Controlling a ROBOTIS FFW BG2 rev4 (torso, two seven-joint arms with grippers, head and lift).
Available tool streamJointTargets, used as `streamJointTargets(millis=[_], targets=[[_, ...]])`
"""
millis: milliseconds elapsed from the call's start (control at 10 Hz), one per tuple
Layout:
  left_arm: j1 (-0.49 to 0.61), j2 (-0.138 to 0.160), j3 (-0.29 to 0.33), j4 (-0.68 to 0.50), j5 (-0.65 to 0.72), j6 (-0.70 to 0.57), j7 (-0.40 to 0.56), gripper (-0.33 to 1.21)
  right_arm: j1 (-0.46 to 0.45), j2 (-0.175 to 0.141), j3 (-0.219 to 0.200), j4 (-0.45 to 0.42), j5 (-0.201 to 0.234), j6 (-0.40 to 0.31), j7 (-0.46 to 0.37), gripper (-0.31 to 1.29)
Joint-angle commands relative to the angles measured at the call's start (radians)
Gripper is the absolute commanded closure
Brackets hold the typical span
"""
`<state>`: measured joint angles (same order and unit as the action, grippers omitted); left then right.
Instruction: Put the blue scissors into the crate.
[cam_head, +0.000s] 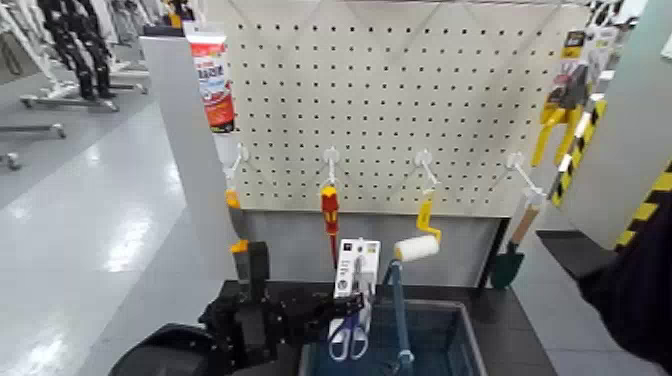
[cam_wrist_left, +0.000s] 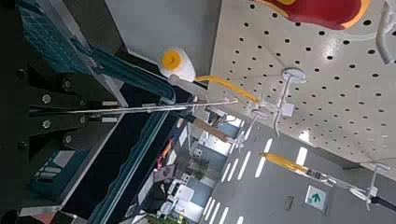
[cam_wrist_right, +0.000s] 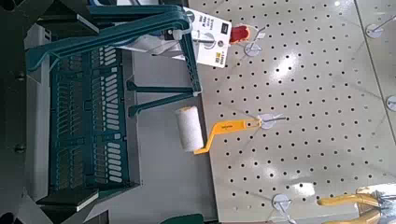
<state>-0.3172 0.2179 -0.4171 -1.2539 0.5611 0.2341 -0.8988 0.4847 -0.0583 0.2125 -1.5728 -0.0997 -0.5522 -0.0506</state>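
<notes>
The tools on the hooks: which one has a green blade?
The trowel with the wooden handle, lower row's far right; the screwdriver and paint roller have none. The left gripper holds the scissors card elsewhere, by the crate.

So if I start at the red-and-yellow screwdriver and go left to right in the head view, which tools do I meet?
Red-and-yellow screwdriver, blue scissors in the left gripper, paint roller, green trowel, yellow-handled pliers.

Red-and-yellow screwdriver (cam_head: 330, 208), paint roller (cam_head: 417, 248) (white, yellow-handled), green trowel (cam_head: 507, 266) — all before the pegboard (cam_head: 380, 110).
</notes>
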Motion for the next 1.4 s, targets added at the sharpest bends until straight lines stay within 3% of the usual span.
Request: streamJointTargets(millis=[100, 200, 300, 400, 1000, 1400], targets=[[-0.011, -0.002, -0.017, 0.016, -0.038, 0.01, -0.002, 1.16, 0.0, 0.0, -0.002, -0.001, 0.0, 0.0, 0.0, 0.09], [-0.013, -0.003, -0.019, 0.016, -0.061, 0.019, -0.002, 0.7, 0.0, 0.0, -0.002, 0.0, 0.0, 0.0, 0.0, 0.09], [-0.013, -0.003, -0.017, 0.016, -0.067, 0.025, -0.002, 0.08, 0.0, 0.0, -0.004, 0.0, 0.0, -0.002, 0.0, 0.09], [-0.013, -0.003, -0.014, 0.014, -0.07, 0.025, -0.003, 0.01, 0.0, -0.002, -0.004, -0.001, 0.0, -0.002, 0.0, 0.09], [0.004, -0.002, 0.014, -0.036, -0.075, -0.015, 0.012, 0.0, 0.003, -0.002, -0.005, -0.001, 0.0, -0.009, 0.0, 0.09], [0.178, 0.017, 0.143, -0.286, -0.265, -0.087, 0.219, 0.04, 0.006, -0.002, -0.008, -0.003, 0.0, -0.011, 0.0, 0.09]])
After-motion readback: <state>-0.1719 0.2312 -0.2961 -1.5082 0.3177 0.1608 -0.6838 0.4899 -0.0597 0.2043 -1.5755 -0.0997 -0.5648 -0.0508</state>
